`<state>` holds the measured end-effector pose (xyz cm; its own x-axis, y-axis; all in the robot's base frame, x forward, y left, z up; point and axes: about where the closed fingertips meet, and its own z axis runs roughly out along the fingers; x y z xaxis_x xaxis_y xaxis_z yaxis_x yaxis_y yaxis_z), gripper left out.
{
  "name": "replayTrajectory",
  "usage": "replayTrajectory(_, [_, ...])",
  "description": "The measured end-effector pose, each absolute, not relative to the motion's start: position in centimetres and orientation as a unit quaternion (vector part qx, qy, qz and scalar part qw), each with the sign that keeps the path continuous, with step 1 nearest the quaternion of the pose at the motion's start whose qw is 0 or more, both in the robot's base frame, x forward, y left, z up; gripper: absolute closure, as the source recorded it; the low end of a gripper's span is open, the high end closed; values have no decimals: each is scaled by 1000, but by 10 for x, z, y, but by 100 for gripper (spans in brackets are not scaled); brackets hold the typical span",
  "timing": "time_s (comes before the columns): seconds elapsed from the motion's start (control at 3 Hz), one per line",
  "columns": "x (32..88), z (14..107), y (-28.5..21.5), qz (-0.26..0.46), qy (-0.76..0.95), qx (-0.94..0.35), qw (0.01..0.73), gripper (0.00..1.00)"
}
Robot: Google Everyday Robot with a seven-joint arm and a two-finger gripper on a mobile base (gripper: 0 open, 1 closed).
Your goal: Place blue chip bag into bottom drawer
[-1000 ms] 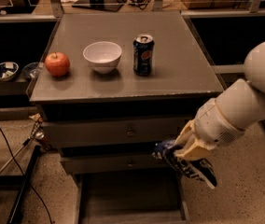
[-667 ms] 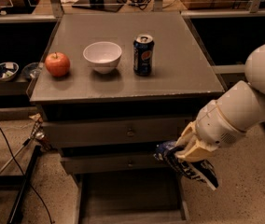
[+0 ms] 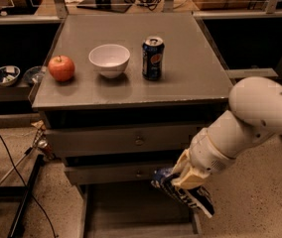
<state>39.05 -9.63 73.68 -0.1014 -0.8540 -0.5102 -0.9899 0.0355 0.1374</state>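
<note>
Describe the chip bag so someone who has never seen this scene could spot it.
Find the grey cabinet, then drop to the open bottom drawer at its foot. Over the drawer's right side, the gripper on the white arm holds the chip bag. It is crumpled dark blue foil with white markings, unlike the upright blue can on top.

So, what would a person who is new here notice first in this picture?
Probably the big white arm at lower right, its gripper holding the blue chip bag over the right side of the open bottom drawer. Then the row on the cabinet top: red apple, white bowl, Pepsi can.
</note>
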Motion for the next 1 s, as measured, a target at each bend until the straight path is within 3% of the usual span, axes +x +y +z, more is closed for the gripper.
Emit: replayTrajectory(1.0, [394,667,-71,261,710,-640,136,100])
